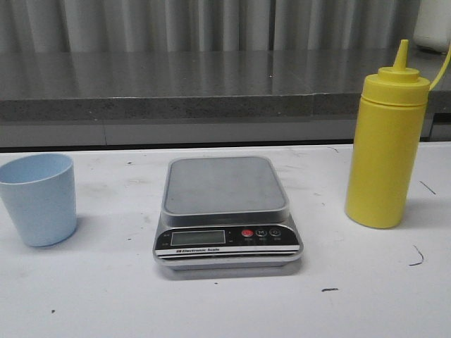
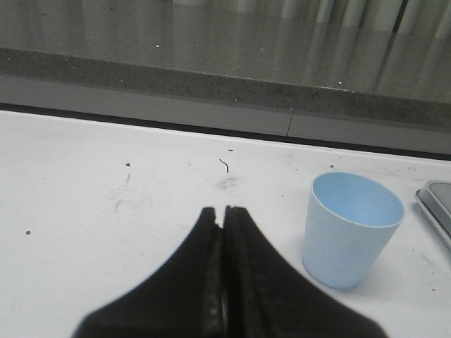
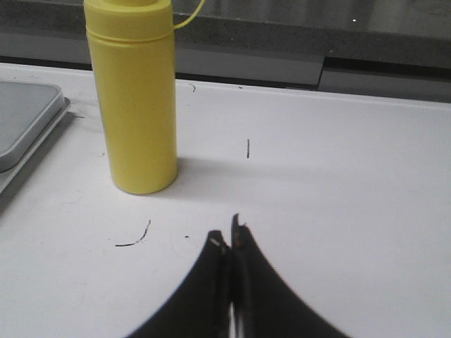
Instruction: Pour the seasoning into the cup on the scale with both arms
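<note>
The silver-grey scale point(image 1: 227, 211) sits in the middle of the white table, its steel platform bare. The pale blue cup point(image 1: 39, 198) stands upright on the table to the scale's left, empty. The yellow seasoning bottle point(image 1: 387, 144) stands upright to the scale's right, its tip cap hanging off on its tether. Neither gripper shows in the front view. My left gripper point(image 2: 223, 211) is shut and empty, short of the cup point(image 2: 350, 229). My right gripper point(image 3: 228, 236) is shut and empty, short of the bottle point(image 3: 137, 98).
A grey stone ledge point(image 1: 211, 88) runs along the table's far edge, in front of a corrugated wall. The scale's edge shows in both wrist views, left point(image 2: 437, 204) and right point(image 3: 28, 123). Small black marks dot the table top.
</note>
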`<action>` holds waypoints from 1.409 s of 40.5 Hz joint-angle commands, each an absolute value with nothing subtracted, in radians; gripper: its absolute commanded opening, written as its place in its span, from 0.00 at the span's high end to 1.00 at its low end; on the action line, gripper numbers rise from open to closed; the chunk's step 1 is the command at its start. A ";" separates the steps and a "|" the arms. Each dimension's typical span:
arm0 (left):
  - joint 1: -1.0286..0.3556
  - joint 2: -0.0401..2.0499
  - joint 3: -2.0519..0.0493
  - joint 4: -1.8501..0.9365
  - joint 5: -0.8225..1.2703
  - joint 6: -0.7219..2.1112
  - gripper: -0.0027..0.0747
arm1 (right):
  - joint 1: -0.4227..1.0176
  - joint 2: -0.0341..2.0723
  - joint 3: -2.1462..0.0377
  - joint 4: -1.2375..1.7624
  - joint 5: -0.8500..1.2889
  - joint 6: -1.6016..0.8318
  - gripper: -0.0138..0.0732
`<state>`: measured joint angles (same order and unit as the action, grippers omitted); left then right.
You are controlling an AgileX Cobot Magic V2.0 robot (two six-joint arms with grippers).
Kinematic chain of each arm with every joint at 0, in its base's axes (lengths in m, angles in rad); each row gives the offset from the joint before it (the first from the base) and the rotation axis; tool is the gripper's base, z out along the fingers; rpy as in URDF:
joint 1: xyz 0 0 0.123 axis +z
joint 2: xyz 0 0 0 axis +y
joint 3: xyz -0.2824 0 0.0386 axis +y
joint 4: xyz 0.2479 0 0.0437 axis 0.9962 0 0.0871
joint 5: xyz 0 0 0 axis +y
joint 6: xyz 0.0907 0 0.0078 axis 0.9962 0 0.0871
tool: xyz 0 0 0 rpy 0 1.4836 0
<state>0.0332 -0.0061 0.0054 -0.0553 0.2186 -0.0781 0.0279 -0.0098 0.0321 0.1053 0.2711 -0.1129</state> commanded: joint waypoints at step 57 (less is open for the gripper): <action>0.034 -0.021 0.030 -0.064 0.070 -0.086 0.99 | 0.026 -0.027 0.021 0.097 0.042 -0.114 0.92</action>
<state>0.0332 -0.0061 0.0054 -0.0553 0.1675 -0.0781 0.0279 -0.0098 0.0321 0.1053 0.1649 -0.1129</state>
